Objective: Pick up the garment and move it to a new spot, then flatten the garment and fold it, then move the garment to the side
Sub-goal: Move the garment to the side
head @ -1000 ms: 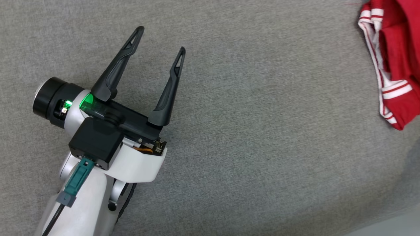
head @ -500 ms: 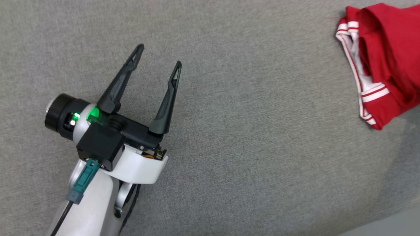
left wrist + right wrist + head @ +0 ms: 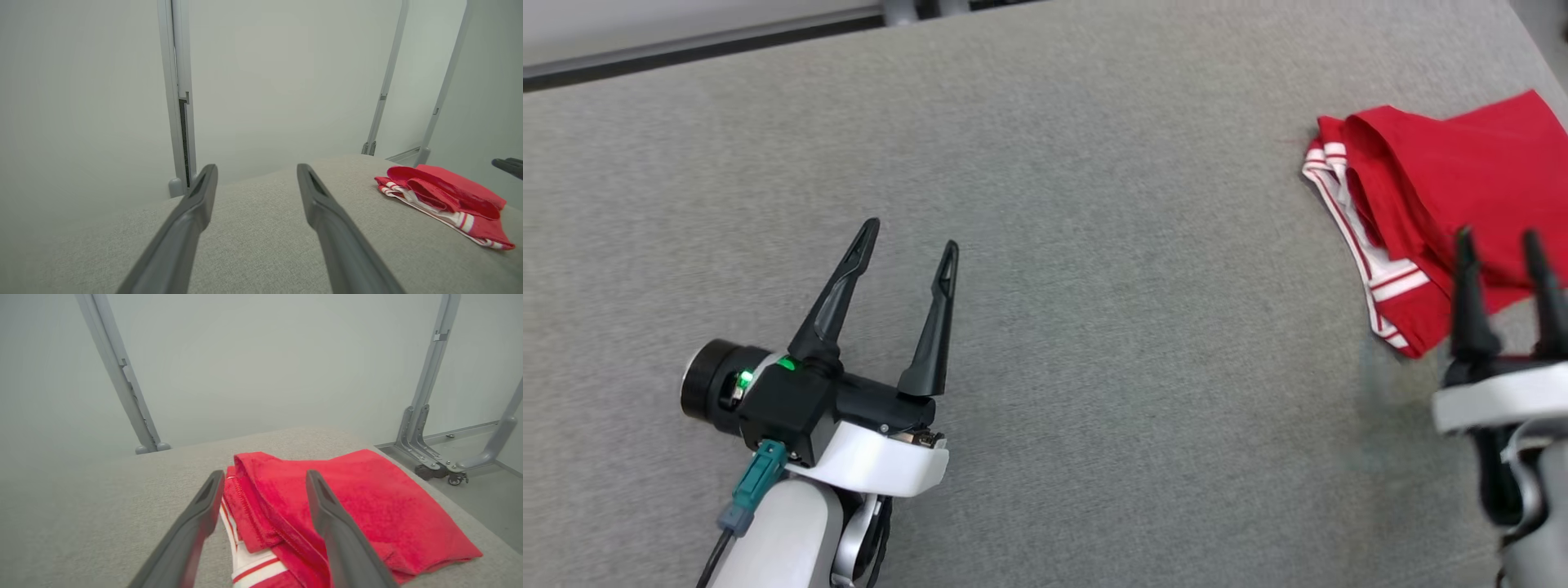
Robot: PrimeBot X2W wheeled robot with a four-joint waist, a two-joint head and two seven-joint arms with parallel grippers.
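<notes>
The garment is red with white striped trim and lies folded near the right edge of the grey table. My right gripper stands open at the lower right, its fingertips over the garment's near edge, holding nothing. From the right wrist view the garment spreads beyond my open right gripper. My left gripper is open over bare table at the lower left, far from the cloth. The left wrist view shows the garment off to the right of my open left gripper.
The table's far edge runs along the top left. Its right edge lies just beyond the garment. Grey metal frame posts stand behind the table, and a wheeled frame foot rests on the floor to the right.
The head camera has tilted up and turned, bringing the table's far edge and my right gripper into view. The garment lies still.
</notes>
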